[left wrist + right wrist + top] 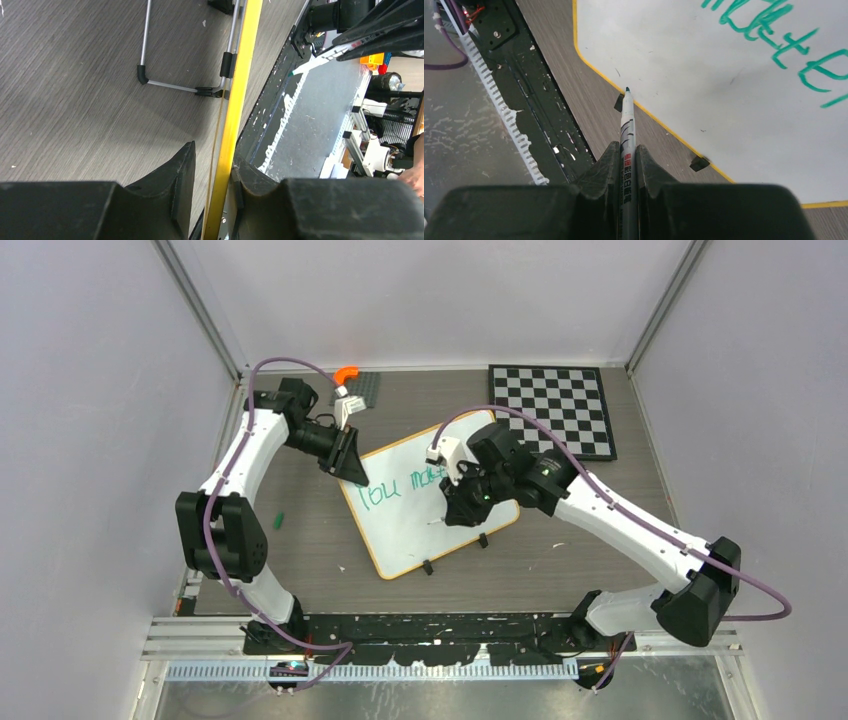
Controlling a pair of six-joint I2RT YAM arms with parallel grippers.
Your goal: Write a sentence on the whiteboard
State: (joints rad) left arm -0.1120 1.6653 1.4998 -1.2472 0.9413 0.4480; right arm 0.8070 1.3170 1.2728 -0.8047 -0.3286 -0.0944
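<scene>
Grey wood-grain table (318, 540), pale walls (90, 360), whiteboard (412, 530) askew; chequered board (555, 405) far right

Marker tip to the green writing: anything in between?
Only bare whiteboard surface. The right wrist view shows the marker, shut in the right gripper, tipped near the board's edge, with blank white up to the sentence.

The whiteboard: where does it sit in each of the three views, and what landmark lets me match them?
Top external: whiteboard tilted at centre, left gripper at its upper-left corner.
Left wrist: edge-on, its yellow rim running top to bottom between the fingers.
Right wrist: fills the upper right, marker tip pointing at its near rim.
Shared landmark: the yellow rim with black clip feet.
</scene>
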